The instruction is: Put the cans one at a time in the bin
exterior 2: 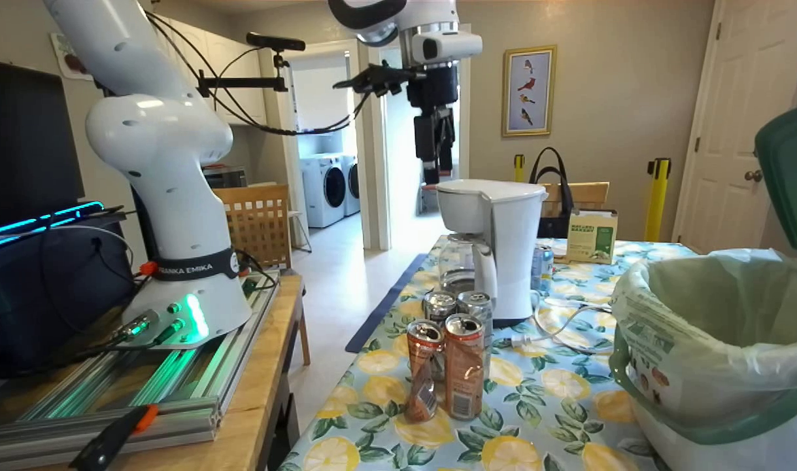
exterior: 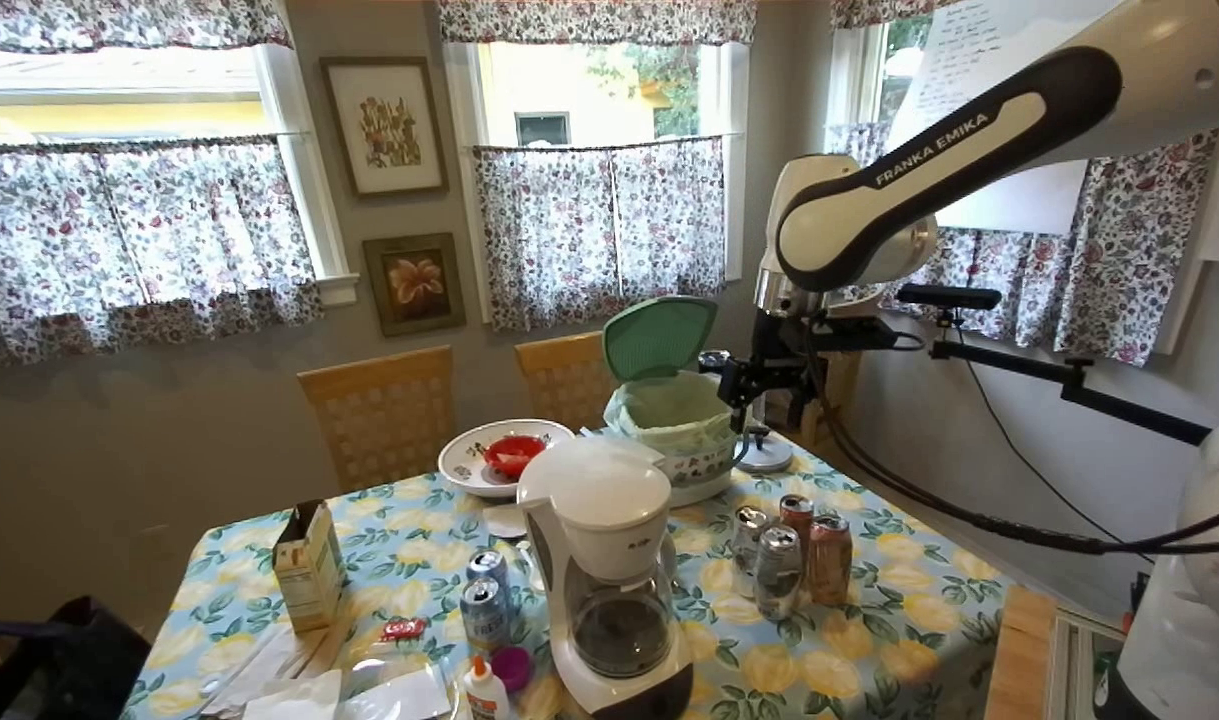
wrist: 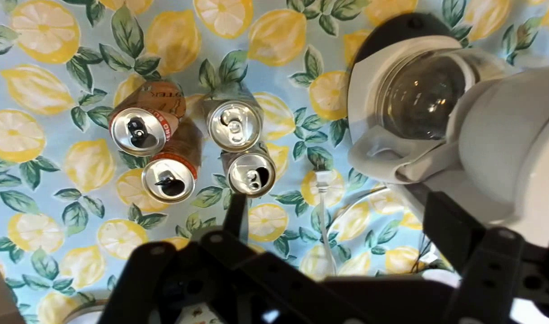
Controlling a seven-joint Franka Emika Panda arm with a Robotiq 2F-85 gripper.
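Two silvery cans [exterior: 778, 575] and two orange-brown cans [exterior: 829, 560] stand upright, grouped close together beside the coffee maker. They show in both exterior views, orange-brown [exterior 2: 463, 366] to the right of silvery in the first and in front of silvery [exterior 2: 476, 307] in the second. The wrist view shows their tops, orange-brown [wrist: 170, 180] at left and silvery [wrist: 234, 126] to their right. My gripper [wrist: 342, 220] is open and empty, high above the table; its left finger overlaps the edge of the nearer silvery can in this view. It also shows in both exterior views [exterior: 767, 405] [exterior 2: 439, 170]. The bin [exterior 2: 705, 366] has its lid [exterior: 659, 340] raised and a pale-green bag lining it.
The white coffee maker [exterior: 599, 480] stands beside the cans. Its cord and plug [wrist: 324, 184] lie on the cloth. Blue cans [exterior: 485, 615] stand on its far side. A plate with a red bowl [exterior: 469, 465], a tan carton [exterior: 309, 570] and a glue bottle [exterior: 484, 690] also stand there.
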